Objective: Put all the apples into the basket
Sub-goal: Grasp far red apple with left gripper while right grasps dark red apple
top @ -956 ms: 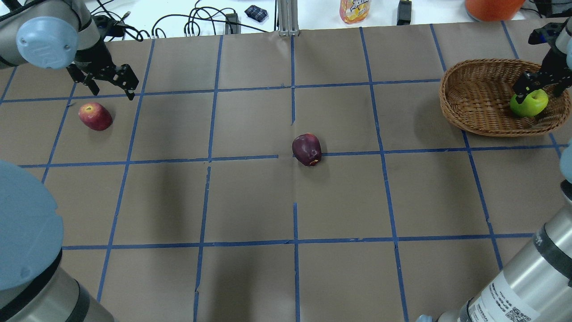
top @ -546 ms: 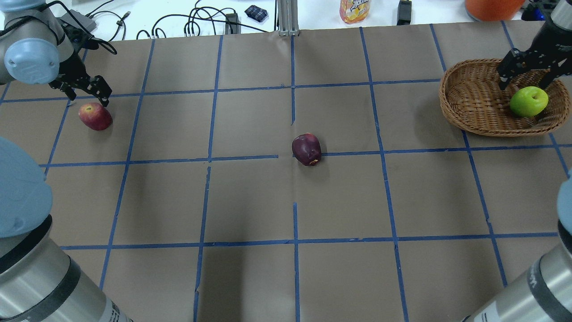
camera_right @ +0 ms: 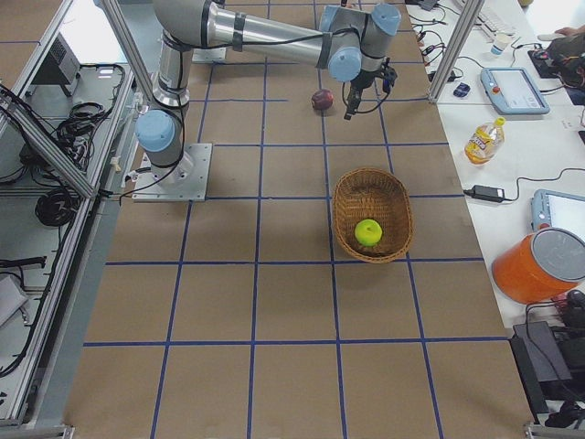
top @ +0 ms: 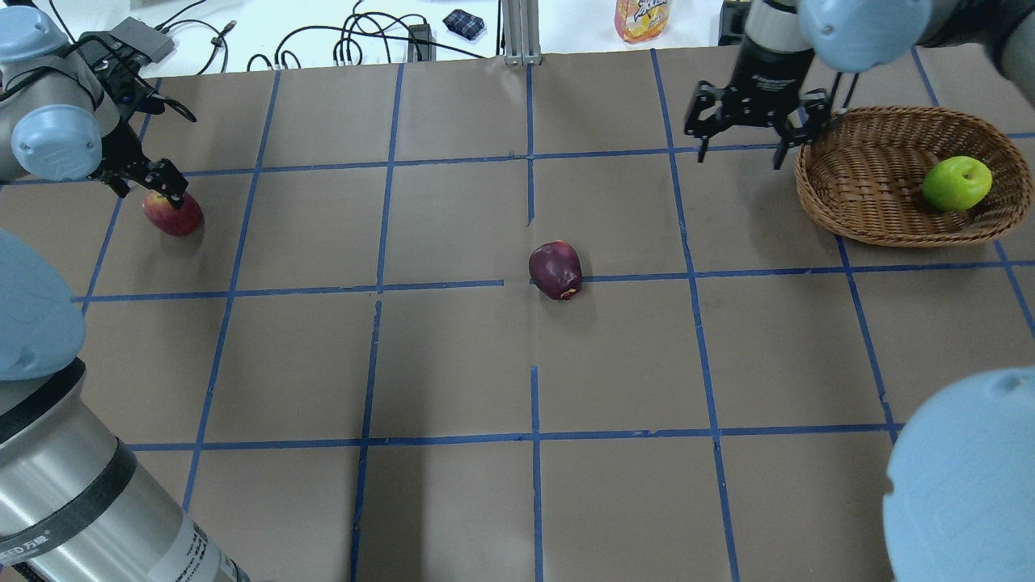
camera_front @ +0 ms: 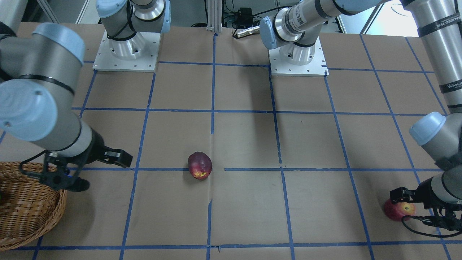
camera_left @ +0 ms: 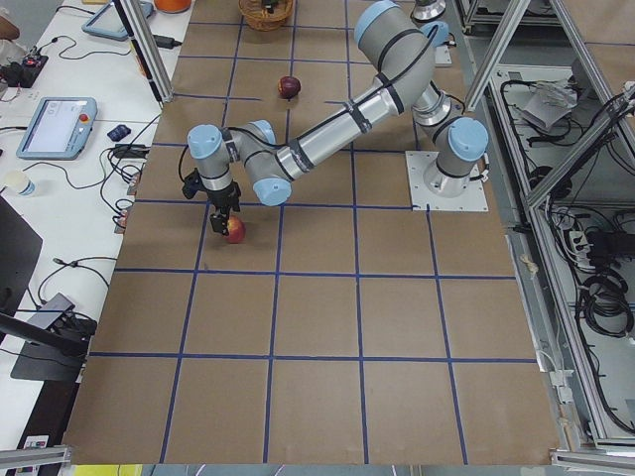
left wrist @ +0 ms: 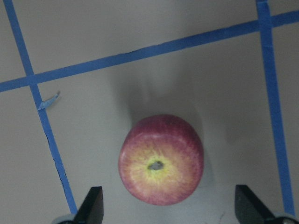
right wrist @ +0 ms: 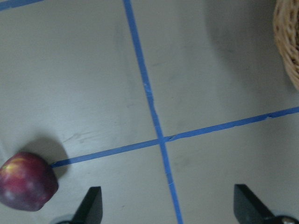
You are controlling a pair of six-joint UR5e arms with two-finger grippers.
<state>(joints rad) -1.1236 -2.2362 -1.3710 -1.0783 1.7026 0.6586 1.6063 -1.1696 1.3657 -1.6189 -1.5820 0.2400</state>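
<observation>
The red apple (left wrist: 161, 161) is lying at the overhead frame's left edge, its yellowish stem hollow facing up toward the left wrist camera. The left gripper (top: 148, 190) is hovering above it, jaws spread wide, fingertips (left wrist: 92, 205) standing apart from its skin and gripping nothing. The maroon apple (top: 555, 270) is resting near the centre on a blue tape line (top: 437, 284), its long axis running up-down in the frame and a yellow patch at its lower end. The green apple (top: 956, 183) is sitting in the wicker basket (top: 857, 182) at the right, dimple tilted to the upper right. The right gripper (top: 741, 158) is hanging wide open and empty just left of the basket rim. In the front-facing view the basket is being cut off at the lower left corner.
</observation>
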